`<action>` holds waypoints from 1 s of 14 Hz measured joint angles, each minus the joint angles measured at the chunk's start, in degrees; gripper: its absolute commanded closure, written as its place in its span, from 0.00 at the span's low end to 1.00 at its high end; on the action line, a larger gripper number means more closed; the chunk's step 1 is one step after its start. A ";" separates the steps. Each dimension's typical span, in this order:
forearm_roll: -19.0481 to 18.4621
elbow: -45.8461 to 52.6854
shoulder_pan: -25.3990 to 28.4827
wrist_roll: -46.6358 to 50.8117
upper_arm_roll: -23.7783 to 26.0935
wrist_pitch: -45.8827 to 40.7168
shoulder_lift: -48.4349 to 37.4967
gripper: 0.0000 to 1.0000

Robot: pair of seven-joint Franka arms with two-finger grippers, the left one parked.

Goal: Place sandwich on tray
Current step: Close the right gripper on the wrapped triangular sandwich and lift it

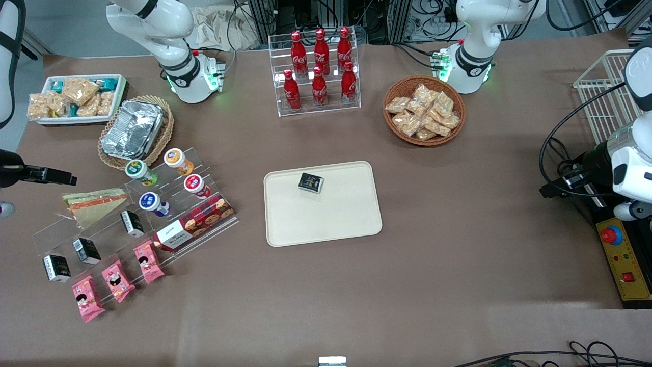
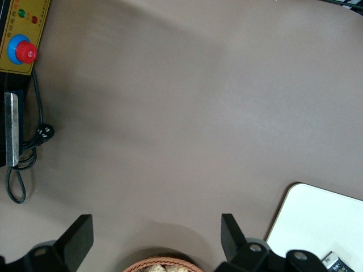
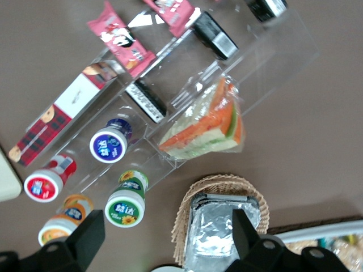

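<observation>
The sandwich is a wrapped triangular wedge with orange and green filling. It lies on the top step of a clear acrylic shelf toward the working arm's end of the table, and also shows in the right wrist view. The cream tray lies flat in the middle of the table with a small black packet on it. My right gripper hovers high above the table by the sandwich, apart from it. In the right wrist view the gripper is open and empty, over the foil container.
A foil container in a wicker mat lies just farther from the camera than the shelf. The shelf holds small round tubs, black boxes, a biscuit box and pink packets. A cola rack and a snack basket stand farther back.
</observation>
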 measured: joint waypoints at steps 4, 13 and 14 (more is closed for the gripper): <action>2.03 -1.52 -2.50 4.27 -0.03 1.13 0.28 0.00; 4.31 -6.42 -6.61 13.77 0.48 12.40 3.47 0.00; 4.31 -7.59 -6.58 14.75 0.61 13.95 3.47 0.00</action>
